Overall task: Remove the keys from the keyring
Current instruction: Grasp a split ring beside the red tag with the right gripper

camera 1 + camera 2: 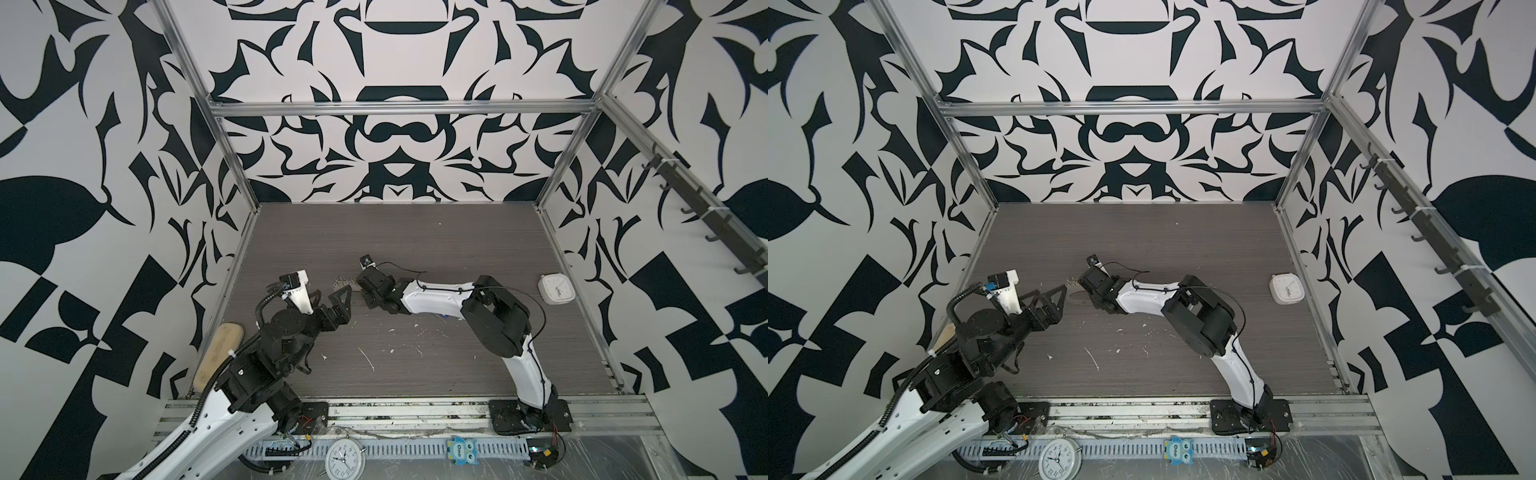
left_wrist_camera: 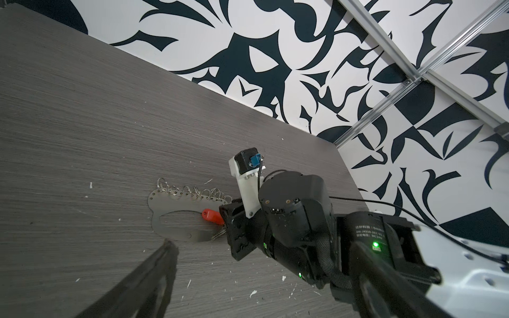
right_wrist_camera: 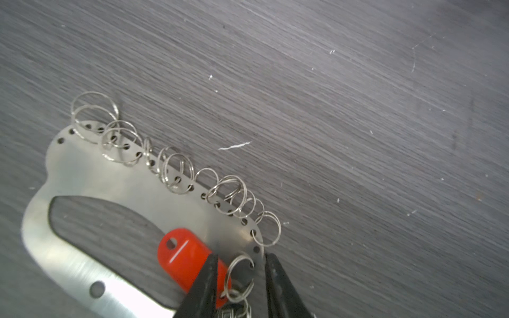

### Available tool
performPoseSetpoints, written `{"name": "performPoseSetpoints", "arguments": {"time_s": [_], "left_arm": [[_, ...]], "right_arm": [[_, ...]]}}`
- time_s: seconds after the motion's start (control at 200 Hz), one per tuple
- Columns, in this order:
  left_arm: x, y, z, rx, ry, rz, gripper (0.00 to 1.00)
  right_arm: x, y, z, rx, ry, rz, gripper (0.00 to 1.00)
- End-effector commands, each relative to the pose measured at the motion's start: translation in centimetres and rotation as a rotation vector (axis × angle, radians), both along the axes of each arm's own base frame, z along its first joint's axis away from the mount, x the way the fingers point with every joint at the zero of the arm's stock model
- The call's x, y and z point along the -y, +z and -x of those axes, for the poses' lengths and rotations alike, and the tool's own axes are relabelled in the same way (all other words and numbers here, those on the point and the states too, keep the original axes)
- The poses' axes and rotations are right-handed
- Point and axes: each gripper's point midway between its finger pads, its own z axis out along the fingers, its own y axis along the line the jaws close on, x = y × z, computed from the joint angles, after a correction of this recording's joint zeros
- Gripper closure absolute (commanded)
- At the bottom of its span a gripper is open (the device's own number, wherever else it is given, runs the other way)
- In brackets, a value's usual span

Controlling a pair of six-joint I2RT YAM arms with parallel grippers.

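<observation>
My right gripper (image 3: pixel 239 258) sits at one end of the keyring (image 3: pixel 110 176), which lies flat on the grey table (image 1: pixel 415 249), left of centre. The keyring is a thin silvery plate with a long cutout and a row of small holes along one edge, with wire rings threaded through them. The right gripper's two black fingers (image 3: pixel 205 286) stand a little apart. They straddle the plate's rounded end and one ring, and I can see a gap on each side of that ring, so nothing is clamped. A red tag (image 3: pixel 184 261) lies on the plate and touches the inner side of one finger. Bits of a metal key (image 2: pixel 219 234) poke out just beneath the gripper.

My left gripper (image 1: pixel 347 309) is spread wide and holds nothing. It hangs near the opposite side of the keyring, so in both top views the keyring (image 1: pixel 1073 282) lies between the two grippers.

I count one plate, one red tag and one key blade in sight. There are roughly ten rings, which overlap too much for an exact count. There are also two clocks: a square clock (image 1: pixel 557 289) on the table well to the right, and a round clock (image 1: pixel 345 459) at the front rail.
</observation>
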Motion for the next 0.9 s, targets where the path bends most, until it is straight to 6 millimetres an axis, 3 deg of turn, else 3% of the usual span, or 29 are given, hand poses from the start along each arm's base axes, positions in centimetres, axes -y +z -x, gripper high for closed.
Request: {"name": "performPoseSetpoints", "arguments": {"time_s": [0.0,0.475,0.545,0.685,0.895], "left_arm": [[-0.8,-0.5,0.1,0.0,0.026,-0.021,0.0],[-1.1,-0.5,0.2,0.005,0.03,-0.034,0.0],[-1.1,-0.5,0.2,0.006,0.031,-0.036,0.0],[-1.1,-0.4,0.3,0.007,0.028,-0.034,0.0],[-1.0,-0.3,0.3,0.006,0.022,-0.03,0.0]], "right_arm": [[-0.8,2.0,-0.8,0.034,-0.001,-0.032,0.66],[0.0,0.5,-1.2,-0.005,-0.031,-0.017,0.73],[0.0,0.4,-1.1,-0.01,-0.032,-0.02,0.78],[0.2,1.1,-1.2,0.01,-0.032,-0.037,0.87],[0.4,3.7,-1.7,0.076,-0.018,-0.096,0.97]]}}
